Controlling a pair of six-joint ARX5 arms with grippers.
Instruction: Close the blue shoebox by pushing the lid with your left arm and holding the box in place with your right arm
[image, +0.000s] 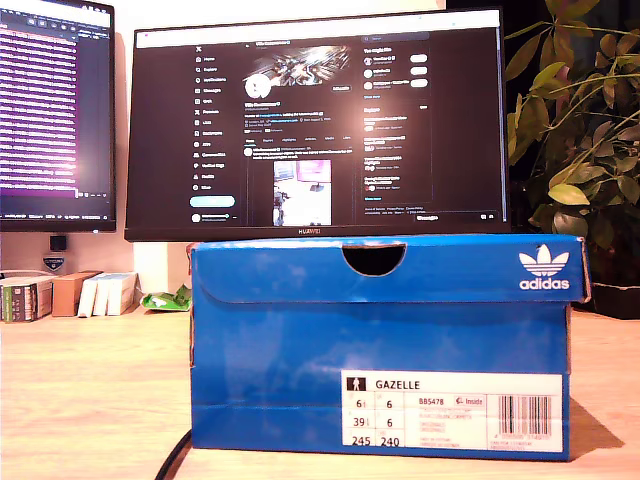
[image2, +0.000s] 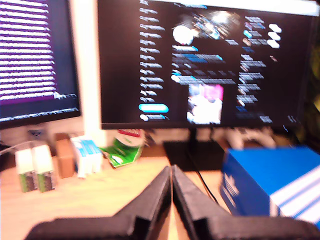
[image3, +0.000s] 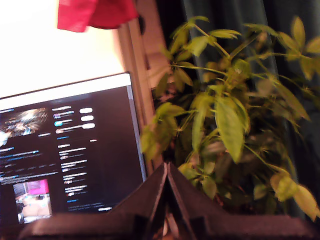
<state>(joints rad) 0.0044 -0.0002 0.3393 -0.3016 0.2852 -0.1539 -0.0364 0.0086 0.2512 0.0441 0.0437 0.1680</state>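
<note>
First wrist view is showing my first gripper (image2: 171, 172) with its two dark jaws pressed together, holding nothing, and hanging above the wooden desk (image2: 100, 192). Just beyond the jaws a black cable (image2: 202, 182) is running across the desk toward the monitor's stand. The blue shoebox (image2: 272, 182) is sitting close by on the desk, its white stripes showing on one face, apart from the jaws. Farther off, a green wrapper (image2: 120, 152), a few small boxes (image2: 60, 162) and two lit monitors are standing at the back; this picture is blurred, so finer detail is not readable.

Second wrist view is showing my second gripper (image3: 166, 172) with its jaws likewise meeting at the tips and gripping nothing. Past it a leafy green plant (image3: 225, 120) is filling the background, with the large monitor (image3: 70, 150) beside it and a red cloth (image3: 95, 12) hanging higher up.

Exterior view is showing neither arm. The shoebox (image: 385, 345) is standing on the desk (image: 90, 390) in front of the large monitor (image: 320, 130), its lid (image: 385, 268) lying down over the box with the finger notch facing the camera, and a white label sitting low on the front. The plant (image: 575, 130) is rising at the exterior view's right, the second monitor (image: 55, 110) at its left.
</note>
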